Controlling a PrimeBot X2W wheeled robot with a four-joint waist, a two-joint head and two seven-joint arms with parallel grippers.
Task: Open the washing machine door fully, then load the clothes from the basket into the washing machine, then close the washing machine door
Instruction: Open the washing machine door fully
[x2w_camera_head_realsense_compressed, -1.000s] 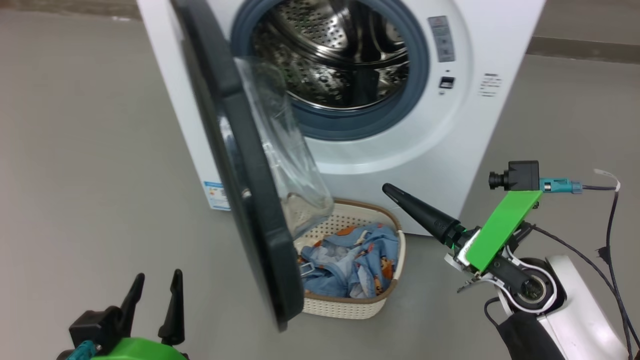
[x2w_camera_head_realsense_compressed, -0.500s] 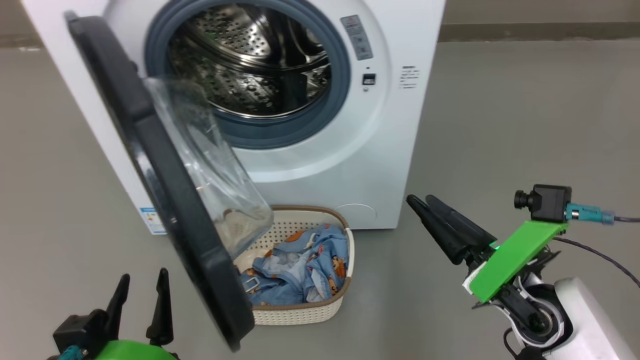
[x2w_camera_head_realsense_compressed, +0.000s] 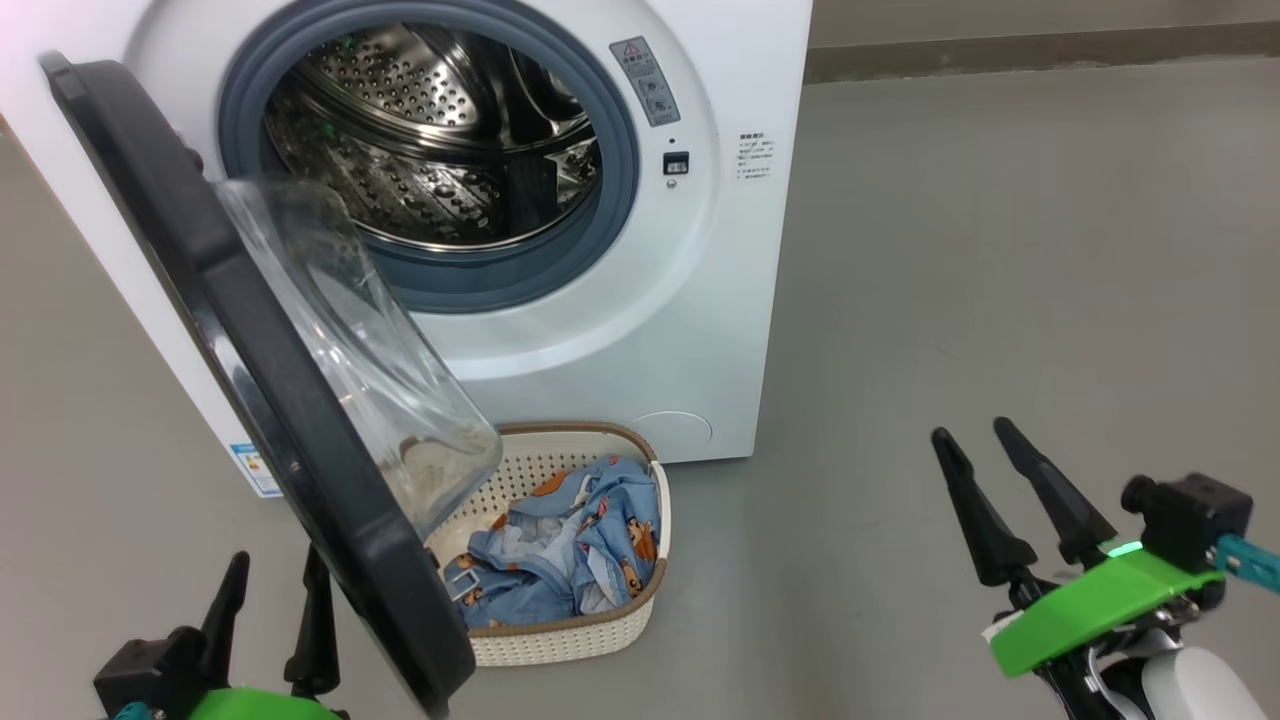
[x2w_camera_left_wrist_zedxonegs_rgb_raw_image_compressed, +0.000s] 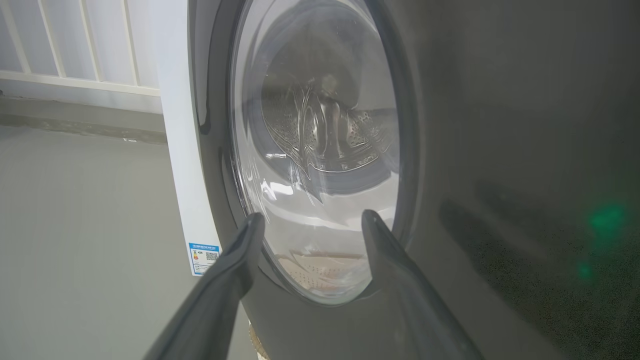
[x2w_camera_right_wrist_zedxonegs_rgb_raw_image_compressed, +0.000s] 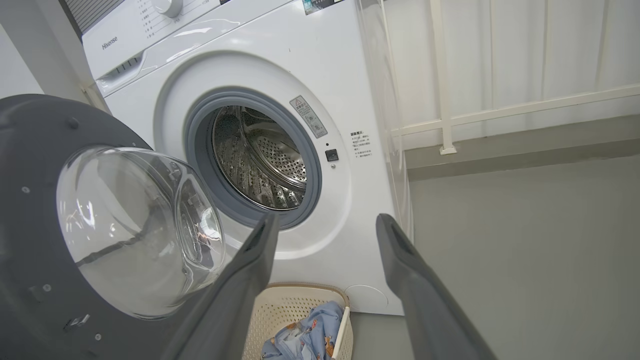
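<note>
**Step in hand:** door-opening, judged unfinished; loading not begun.

- Big white front-loading washing machine (x2w_camera_head_realsense_compressed: 720, 300), at 12 o'clock in the head view. Its perforated steel drum (x2w_camera_head_realsense_compressed: 420, 130) has no fabric in it.
- Round washing machine door (x2w_camera_head_realsense_compressed: 285, 430) with a glossy black rim and a bulging clear glass bowl. It is hinged on the machine's 9 o'clock side and stands roughly square to the front, with the bowl overhanging the basket's left part.
- Small cream perforated plastic basket (x2w_camera_head_realsense_compressed: 570, 640) with a brown rim, on the grey floor (x2w_camera_head_realsense_compressed: 950, 250) at 6 o'clock, just before the machine.
- Light blue bear-print clothes (x2w_camera_head_realsense_compressed: 570, 545), heaped in the basket.
- Left gripper (x2w_camera_head_realsense_compressed: 278, 560), at 7 o'clock. Fingers spread and empty, near the door's outer face; contact cannot be told.
- Right gripper (x2w_camera_head_realsense_compressed: 970, 428), at 4 o'clock. Fingers spread and empty, well apart from the basket.

**Next move, judged:** swing the door wider toward 9 o'clock to uncover the basket. That push has to come from the inner face, which is the right gripper's side.

**View notes:**
- The left wrist view adds the door's outer glass close up and the small blue label (x2w_camera_left_wrist_zedxonegs_rgb_raw_image_compressed: 204, 257).
- The right wrist view adds the door's inner face, the control panel (x2w_camera_right_wrist_zedxonegs_rgb_raw_image_compressed: 145, 30) and a white railing (x2w_camera_right_wrist_zedxonegs_rgb_raw_image_compressed: 500, 115).
</note>
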